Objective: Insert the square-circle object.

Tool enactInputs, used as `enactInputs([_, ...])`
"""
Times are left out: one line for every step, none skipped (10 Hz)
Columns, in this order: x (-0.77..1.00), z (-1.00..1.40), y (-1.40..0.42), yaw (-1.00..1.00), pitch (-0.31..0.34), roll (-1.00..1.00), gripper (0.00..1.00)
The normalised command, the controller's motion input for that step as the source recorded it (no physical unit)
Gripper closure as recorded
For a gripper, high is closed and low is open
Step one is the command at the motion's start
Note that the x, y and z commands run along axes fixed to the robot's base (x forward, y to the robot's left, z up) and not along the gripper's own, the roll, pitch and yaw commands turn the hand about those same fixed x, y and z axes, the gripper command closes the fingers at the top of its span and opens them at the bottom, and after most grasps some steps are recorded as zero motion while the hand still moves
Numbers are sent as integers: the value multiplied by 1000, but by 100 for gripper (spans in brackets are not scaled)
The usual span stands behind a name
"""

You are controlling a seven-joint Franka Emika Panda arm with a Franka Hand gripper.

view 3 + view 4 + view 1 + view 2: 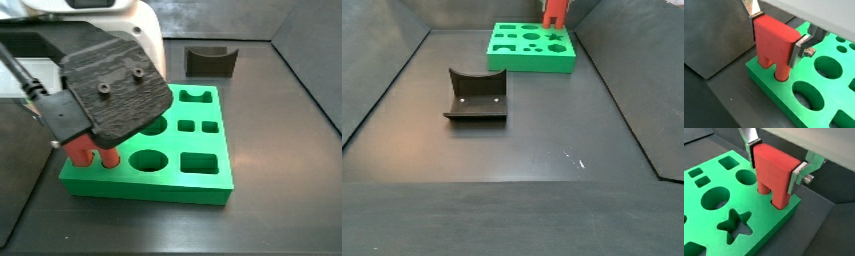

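The square-circle object [774, 42] is a red slab with two legs, one round and one square. It stands upright at a corner of the green block [807, 107], and the leg ends sit in holes there. My gripper [777, 35] is shut on the slab's upper part, with one silver finger [800, 50] on each narrow side. Both wrist views show this grip; the object [774, 173], the gripper [775, 164] and the block [711, 223] are seen again. In a side view the red legs [91, 152] show under the dark wrist mount [120, 90], which hides the fingers.
The green block [201, 182] has several cut-outs: round holes, squares and a star [736, 223]. The fixture [476, 97] stands on the dark floor away from the block [529, 50]. It also shows behind the block in a side view [210, 62]. Dark walls ring the floor.
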Motion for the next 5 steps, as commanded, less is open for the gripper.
enactInputs([366,-443,0,-117,0,71,100])
enactInputs([234,-360,0,-191,27,74,100])
enactInputs([51,-240,3,-223,9,20,100])
enactInputs([69,-311,0,-123,14,139,100])
enactInputs([0,-320,-80,0,13,193,100])
